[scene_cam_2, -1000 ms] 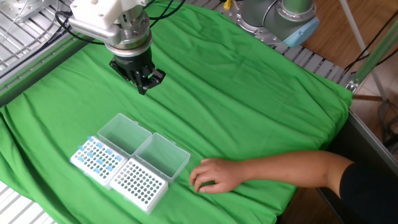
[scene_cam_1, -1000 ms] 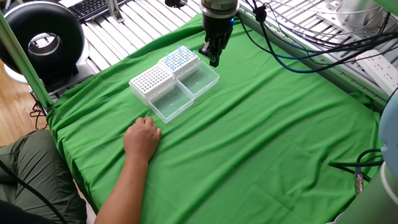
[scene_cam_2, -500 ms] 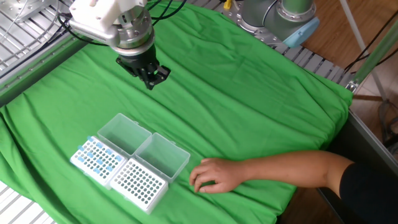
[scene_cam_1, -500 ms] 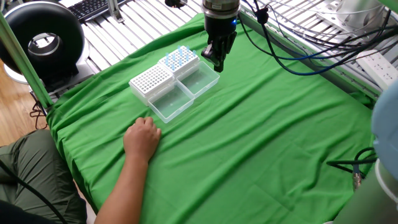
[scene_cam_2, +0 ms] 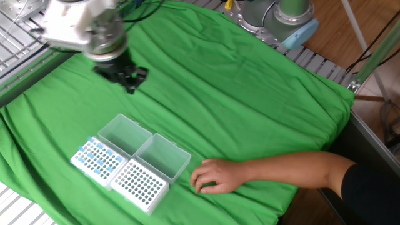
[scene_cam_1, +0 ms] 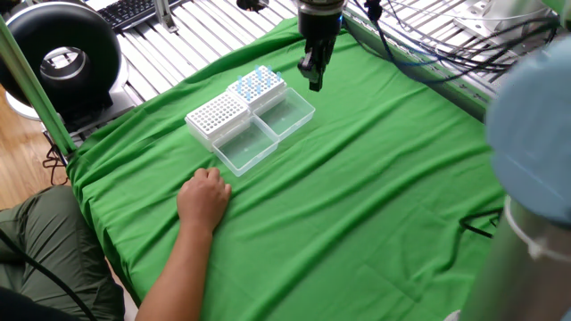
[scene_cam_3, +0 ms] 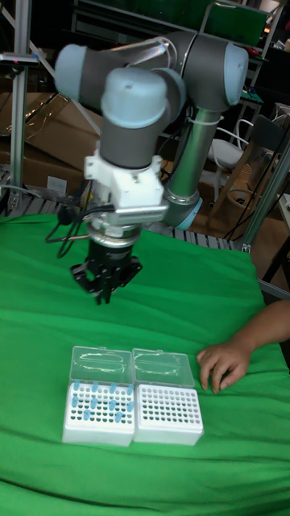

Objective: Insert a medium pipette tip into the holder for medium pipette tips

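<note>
Gripper [scene_cam_3: 105, 292] above green cloth [scene_cam_1: 375, 187], fingers close together, grip contents not discernible; two white racks side by side, lids open: holder for medium pipette tips [scene_cam_3: 167, 414] near person's hand [scene_cam_3: 219, 364], blue-tipped rack [scene_cam_3: 99, 413] beside it; metal slatted table [scene_cam_1: 192, 40] under cloth; keyboard [scene_cam_1: 129, 11], black round device [scene_cam_1: 61, 55] beyond edge.

Gripper [scene_cam_3: 105, 292] suspended above green cloth [scene_cam_3: 185, 322], two white racks [scene_cam_3: 133, 414] placed side by side, lids opened, hand [scene_cam_3: 221, 363] rested beside right rack.
</note>
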Motion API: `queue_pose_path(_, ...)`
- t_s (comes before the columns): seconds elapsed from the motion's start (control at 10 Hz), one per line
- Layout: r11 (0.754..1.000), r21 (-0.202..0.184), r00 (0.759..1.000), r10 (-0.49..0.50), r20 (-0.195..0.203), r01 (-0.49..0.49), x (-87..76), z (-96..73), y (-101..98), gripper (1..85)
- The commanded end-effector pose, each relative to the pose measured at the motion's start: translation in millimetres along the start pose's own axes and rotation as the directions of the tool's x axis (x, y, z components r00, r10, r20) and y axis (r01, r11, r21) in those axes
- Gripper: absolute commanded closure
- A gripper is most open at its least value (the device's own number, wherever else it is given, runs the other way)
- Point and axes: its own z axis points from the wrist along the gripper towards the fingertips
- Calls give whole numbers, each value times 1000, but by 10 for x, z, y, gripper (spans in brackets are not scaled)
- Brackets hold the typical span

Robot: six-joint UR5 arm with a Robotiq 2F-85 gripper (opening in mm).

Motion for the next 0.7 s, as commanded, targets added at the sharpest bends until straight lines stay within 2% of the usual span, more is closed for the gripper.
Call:
queue_pose_path(0.0, 998, 12, 996, -61, 63, 60, -256, 145, -483, 517)
queue_pose_path(0.1, 999, 27, 996, -43, 77, 41, -324, 198, -550, 503)
queue_pose_path(0.2, 999, 38, 998, -16, 67, 14, -280, 160, -528, 490)
queue_pose_path(0.4, 999, 27, 999, 28, 28, -29, -177, 166, -504, 460)
queue_pose_path(0.6, 997, 27, 997, 72, 38, -74, -198, 165, -509, 443)
